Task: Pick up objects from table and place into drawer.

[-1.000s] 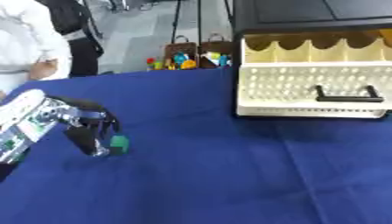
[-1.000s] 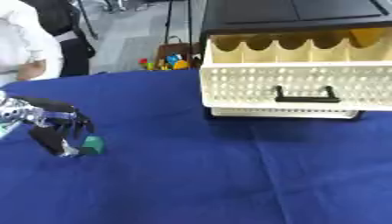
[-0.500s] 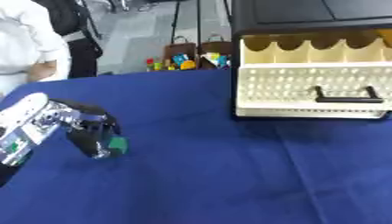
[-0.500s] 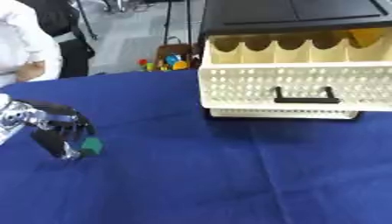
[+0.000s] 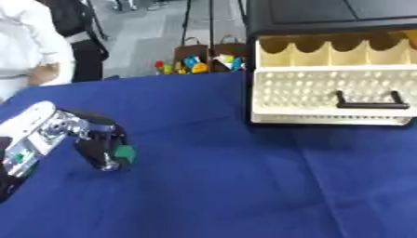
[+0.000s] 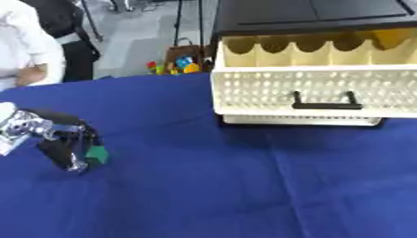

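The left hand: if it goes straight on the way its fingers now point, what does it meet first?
The left hand, curled round a small green object, points its fingers downward, so it would probably meet the blue tablecloth just below. The height of the gap is unclear.

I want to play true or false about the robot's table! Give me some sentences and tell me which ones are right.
1. The robot's left hand has its fingers curled round a small green object. True.
2. The cream drawer is pushed fully shut. False: it stands pulled out, and its compartments show from above.
3. The drawer has a black handle on its front. True.
4. The table is covered with a red cloth. False: the cloth is blue.
5. The green object is already in the drawer. False: it is at the left hand, far left of the drawer.
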Action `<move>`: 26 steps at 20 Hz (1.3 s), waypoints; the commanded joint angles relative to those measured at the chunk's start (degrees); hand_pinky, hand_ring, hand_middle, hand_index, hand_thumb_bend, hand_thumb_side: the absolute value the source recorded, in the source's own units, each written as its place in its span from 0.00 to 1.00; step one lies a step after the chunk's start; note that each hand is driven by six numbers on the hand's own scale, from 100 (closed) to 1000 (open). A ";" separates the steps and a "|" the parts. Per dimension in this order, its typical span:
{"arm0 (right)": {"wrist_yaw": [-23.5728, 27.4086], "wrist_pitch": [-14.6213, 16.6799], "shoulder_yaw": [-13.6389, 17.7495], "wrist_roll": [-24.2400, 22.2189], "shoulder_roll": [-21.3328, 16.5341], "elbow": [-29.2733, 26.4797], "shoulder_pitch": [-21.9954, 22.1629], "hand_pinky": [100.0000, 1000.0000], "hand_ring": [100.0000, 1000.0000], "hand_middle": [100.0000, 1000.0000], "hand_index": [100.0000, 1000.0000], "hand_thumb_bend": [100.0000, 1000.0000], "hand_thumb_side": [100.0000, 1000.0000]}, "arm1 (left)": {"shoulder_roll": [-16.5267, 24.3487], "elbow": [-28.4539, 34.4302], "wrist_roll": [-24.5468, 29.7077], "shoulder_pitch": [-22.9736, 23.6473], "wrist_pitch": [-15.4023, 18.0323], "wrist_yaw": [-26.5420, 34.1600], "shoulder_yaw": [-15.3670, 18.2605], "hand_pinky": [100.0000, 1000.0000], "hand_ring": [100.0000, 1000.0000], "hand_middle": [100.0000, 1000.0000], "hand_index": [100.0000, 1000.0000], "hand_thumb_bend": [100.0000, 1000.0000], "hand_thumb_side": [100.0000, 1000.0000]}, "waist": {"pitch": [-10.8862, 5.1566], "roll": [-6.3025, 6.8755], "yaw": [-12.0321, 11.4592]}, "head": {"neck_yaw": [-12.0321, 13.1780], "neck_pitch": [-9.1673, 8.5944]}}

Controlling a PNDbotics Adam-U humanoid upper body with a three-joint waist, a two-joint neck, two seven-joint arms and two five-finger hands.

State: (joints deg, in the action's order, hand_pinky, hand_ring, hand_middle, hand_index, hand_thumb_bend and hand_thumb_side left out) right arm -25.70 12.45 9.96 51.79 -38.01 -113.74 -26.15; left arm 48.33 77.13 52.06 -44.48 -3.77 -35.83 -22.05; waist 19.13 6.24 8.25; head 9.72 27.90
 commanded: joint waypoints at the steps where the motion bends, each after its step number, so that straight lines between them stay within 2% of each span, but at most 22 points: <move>1: -0.07 0.61 0.94 0.18 -0.74 -0.85 -0.25 0.28 0.43 0.38 0.71 0.04 0.69 | 1.09 0.22 -0.09 -1.27 0.13 -0.15 0.72 0.43 0.47 0.53 0.82 0.17 0.41 | -0.87 -0.33 0.09 | 0.18 -0.63; 18: -0.11 0.78 1.48 0.18 -0.35 -0.85 0.09 0.28 0.43 0.38 0.71 0.05 0.69 | 0.66 0.07 -2.66 -1.41 -0.64 -0.28 0.58 0.37 0.42 0.47 0.72 0.10 0.40 | -0.68 -0.31 0.25 | 0.19 -0.96; 26: -0.01 0.92 1.85 0.18 -0.20 -0.85 0.07 0.28 0.43 0.38 0.71 0.06 0.71 | 0.72 -0.04 -0.77 -1.26 -0.24 0.04 0.47 0.39 0.44 0.49 0.81 0.19 0.38 | -0.58 -0.29 0.22 | 0.23 -0.88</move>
State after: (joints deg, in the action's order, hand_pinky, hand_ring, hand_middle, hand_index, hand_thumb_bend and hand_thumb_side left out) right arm -25.69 12.84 11.01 51.68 -37.14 -113.74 -25.66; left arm 47.81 76.79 50.87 -44.90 -4.07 -35.86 -22.05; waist 19.48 6.24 8.47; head 9.84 27.57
